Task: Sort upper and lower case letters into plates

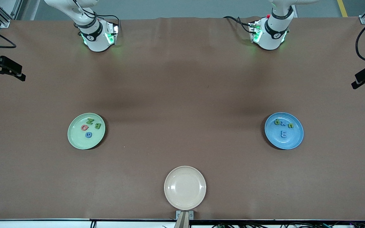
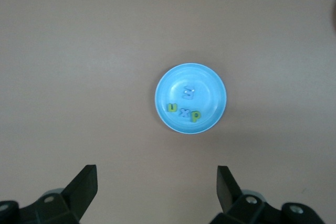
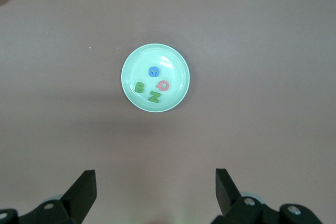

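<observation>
The cream plate (image 1: 185, 187) sits at the table (image 1: 182, 95) edge nearest the front camera and serves as the landmark. The light green plate (image 1: 86, 130) lies farther from the camera than the cream plate, toward the right arm's end of the table. In it rest four letters: a green B (image 1: 98, 126), a green Z (image 1: 90, 121), a pink letter (image 1: 85, 127) and a blue G (image 1: 88, 135), all close together.

The blue plate (image 1: 284, 130) lies likewise farther from the camera than the cream plate, toward the left arm's end, well apart from the green one. It holds a blue E (image 1: 283, 134), and a row of three: a green u (image 1: 291, 125), a blue x (image 1: 283, 122) and a green p (image 1: 277, 121).

The left gripper (image 2: 157, 195) hangs high over the table near the blue plate, its jaws spread wide and holding nothing. The right gripper (image 3: 156, 195) hangs high near the light green plate, jaws also spread wide and empty. Both grippers show at the side edges of the front view, besides the arm bases.
</observation>
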